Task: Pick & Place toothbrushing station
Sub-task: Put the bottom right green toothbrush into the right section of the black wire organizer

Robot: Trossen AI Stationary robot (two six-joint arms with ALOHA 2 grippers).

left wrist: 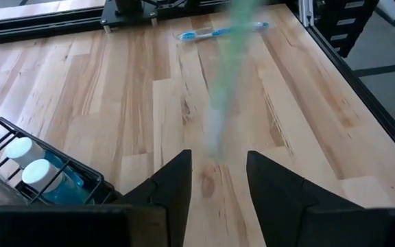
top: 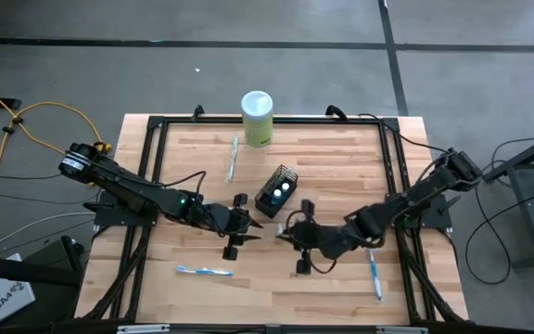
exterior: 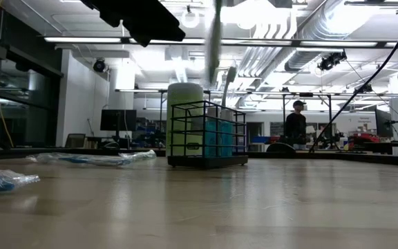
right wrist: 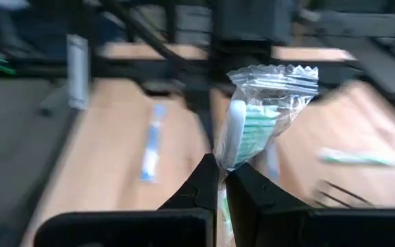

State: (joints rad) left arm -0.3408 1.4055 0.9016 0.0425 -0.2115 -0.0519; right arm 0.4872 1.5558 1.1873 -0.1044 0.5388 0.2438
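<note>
Near the middle of the wooden table (top: pixel 341 167) stands the black wire-mesh holder (top: pixel 277 190) with two teal white-capped tubes (top: pixel 280 190) inside. Just beside it, the left gripper (top: pixel 239 225) has its fingers parted, empty, with a blurred toothbrush (left wrist: pixel 228 75) just beyond their tips. The right gripper (top: pixel 297 243), facing it, pinches a bagged toothbrush (right wrist: pixel 262 113) between closed fingers. Loose wrapped toothbrushes lie toward the near-left corner (top: pixel 204 271), near-right edge (top: pixel 375 271) and far edge (top: pixel 233 158), close to a pale green canister (top: pixel 257 118).

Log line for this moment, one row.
right gripper: shut on bagged toothbrush | left gripper: open, empty | holder: two tubes inside
</note>
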